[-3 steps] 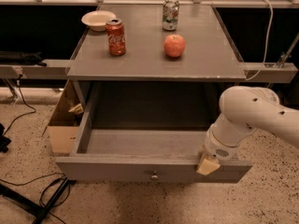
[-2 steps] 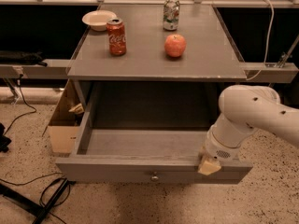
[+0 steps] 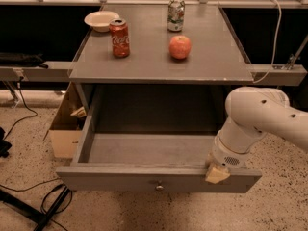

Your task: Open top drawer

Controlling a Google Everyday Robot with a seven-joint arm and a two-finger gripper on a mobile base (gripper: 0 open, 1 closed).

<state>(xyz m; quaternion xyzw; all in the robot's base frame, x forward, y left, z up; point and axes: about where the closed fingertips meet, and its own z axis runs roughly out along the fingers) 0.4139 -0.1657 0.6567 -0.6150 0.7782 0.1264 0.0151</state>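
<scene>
The top drawer (image 3: 144,179) is pulled far out from under the grey cabinet top. Its deep grey box is bare inside. A small round metal knob (image 3: 158,186) sits in the middle of its flat front. My gripper (image 3: 217,172) is at the right end of the drawer's front edge, resting on or just over the top of the front panel. The white arm (image 3: 255,117) comes in from the right.
On the cabinet top (image 3: 159,61) stand a red cola can (image 3: 120,37), a red apple (image 3: 180,46), a green-and-silver can (image 3: 176,14) and a white bowl (image 3: 101,20). An open cardboard box stands left of the drawer. Cables (image 3: 43,203) lie on the floor at left.
</scene>
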